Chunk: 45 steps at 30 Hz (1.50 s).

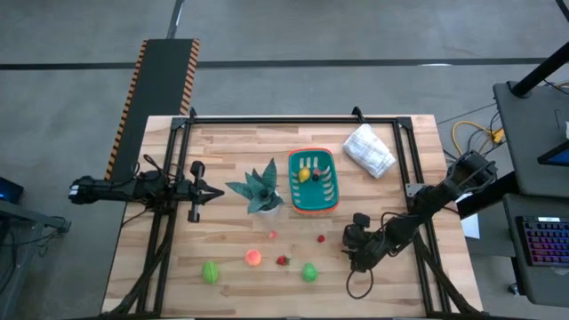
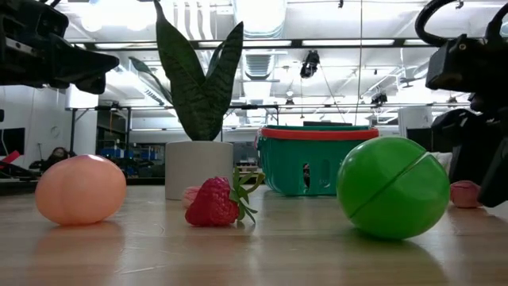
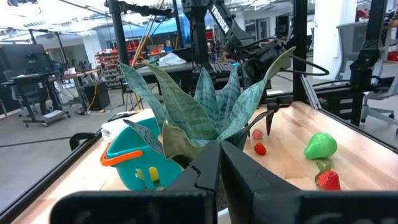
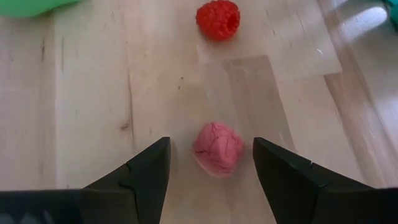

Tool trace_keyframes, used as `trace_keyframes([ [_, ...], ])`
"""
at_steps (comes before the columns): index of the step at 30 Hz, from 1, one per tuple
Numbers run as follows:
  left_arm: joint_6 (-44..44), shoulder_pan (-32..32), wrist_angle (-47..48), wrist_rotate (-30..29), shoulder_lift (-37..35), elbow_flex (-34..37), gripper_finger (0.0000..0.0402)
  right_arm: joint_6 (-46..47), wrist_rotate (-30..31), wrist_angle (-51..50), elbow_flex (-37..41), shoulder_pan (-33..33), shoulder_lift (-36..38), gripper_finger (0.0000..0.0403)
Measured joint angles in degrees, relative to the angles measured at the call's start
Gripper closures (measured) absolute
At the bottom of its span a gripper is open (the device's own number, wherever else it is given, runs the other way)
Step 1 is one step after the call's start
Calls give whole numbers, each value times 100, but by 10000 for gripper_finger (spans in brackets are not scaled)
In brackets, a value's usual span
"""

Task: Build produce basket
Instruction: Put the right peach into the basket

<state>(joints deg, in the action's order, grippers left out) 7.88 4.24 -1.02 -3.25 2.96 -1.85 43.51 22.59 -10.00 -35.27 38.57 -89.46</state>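
Step in hand, as judged: picking the next piece of produce for the small teal-green plastic basket with the orange band (image 1: 314,180), which sits mid-table beside the teal spiky-leaved potted plant (image 1: 260,189) and already holds a yellow piece (image 1: 304,174) and something small and dark.

The right gripper (image 4: 210,163) is low over the wooden table (image 1: 231,147) at the near right, jaws part open, empty. In the right wrist view a small pink lumpy toy fruit (image 4: 217,149) lies on the wood directly between the two dark fingers (image 4: 144,174), touching neither. A red raspberry-like piece (image 4: 217,19) lies farther ahead of it.

Next move likely calls for dropping slightly, closing on the pink fruit, lifting, then carrying it over the basket rim, which stands well apart from the gripper. The piece is small and round, so it could roll or slip out of the grip.

Still loose on the table: green round toy (image 1: 308,272), red strawberry (image 1: 283,260), orange-pink peach (image 1: 253,258), green piece (image 1: 210,271).

The left gripper (image 3: 219,163) waits at the table's left side, pointed at the plant, jaws closed, holding nothing.
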Motion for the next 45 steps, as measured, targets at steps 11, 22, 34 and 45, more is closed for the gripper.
trace_keyframes([
  [11,0,1,-3,-2,-1,0,402,-1,-4,170,16,2,-37,197],
  [22,0,0,-2,0,-1,0,402,-7,-7,170,16,-24,-37,292],
  [34,0,-1,-2,0,-2,0,402,-49,-7,157,3,-24,12,340],
  [45,0,-1,0,0,-6,0,402,-765,155,200,-333,-35,704,342],
])
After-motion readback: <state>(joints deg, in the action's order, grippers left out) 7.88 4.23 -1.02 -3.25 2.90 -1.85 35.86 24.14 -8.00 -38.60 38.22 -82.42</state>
